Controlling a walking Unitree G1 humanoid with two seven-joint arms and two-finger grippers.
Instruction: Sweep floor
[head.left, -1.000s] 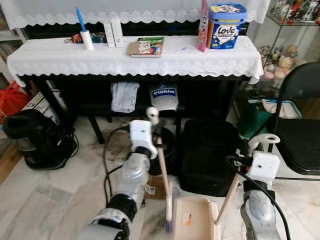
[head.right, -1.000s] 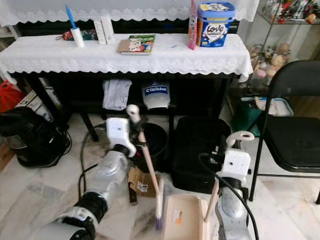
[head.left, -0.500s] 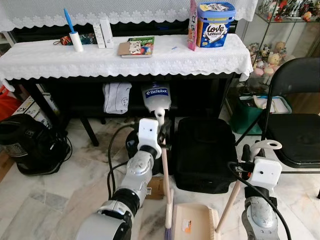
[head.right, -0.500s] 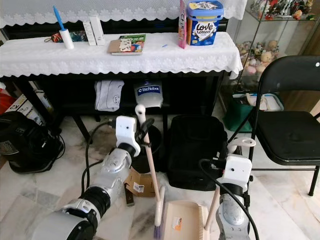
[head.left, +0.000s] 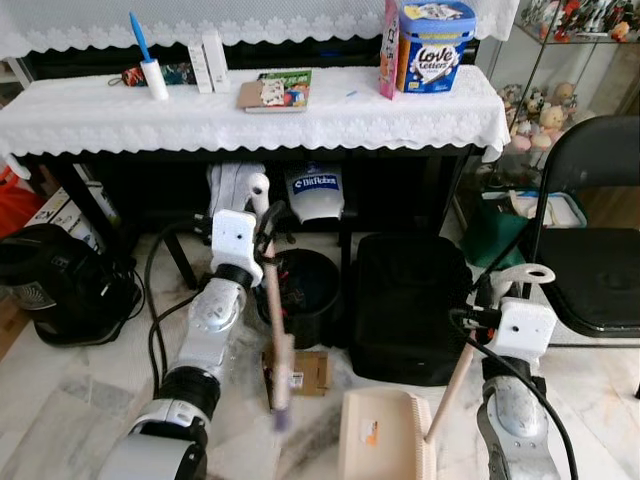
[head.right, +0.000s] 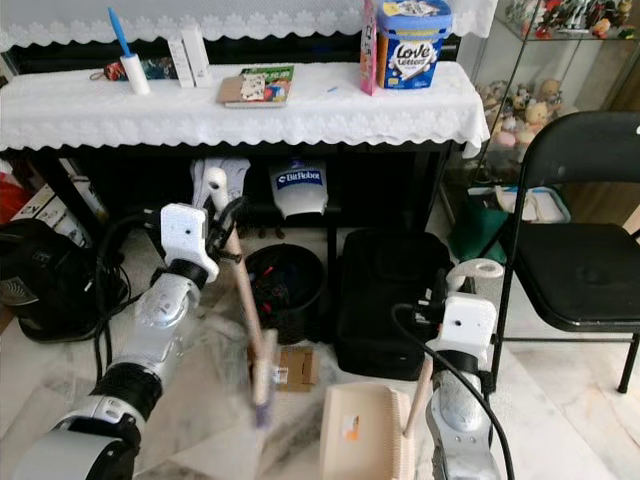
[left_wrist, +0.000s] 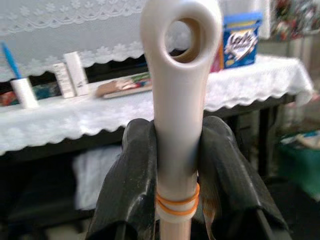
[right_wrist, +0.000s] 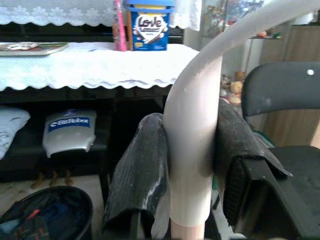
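Two tools are in our grippers: the left gripper (left_wrist: 175, 165) is clamped on the broom (head.left: 272, 330) just below its eyelet, and the right gripper (right_wrist: 192, 170) is closed around the curved handle of the dustpan (head.left: 385, 440). The broom slants down to the marble floor (head.left: 70, 400), its blurred head low beside a flat piece of cardboard (head.left: 305, 372); the dustpan rests on the floor to our right of it, apart from the bristles.

We judge the main risks to be close quarters. A black bin (head.left: 305, 290) and a black case (head.left: 410, 310) stand just behind the broom, so a wide stroke could knock the bin over. Cables (head.left: 160, 300) hang in loops from our left wrist and could snag. The cardboard may slide instead of lifting into the pan.

A counter (head.left: 110, 115) draped in white lace carries a blue tub (head.left: 432, 48), a book and small boxes. A black folding chair (head.left: 600, 250) stands on the right, a dark appliance (head.left: 55, 275) on the left.
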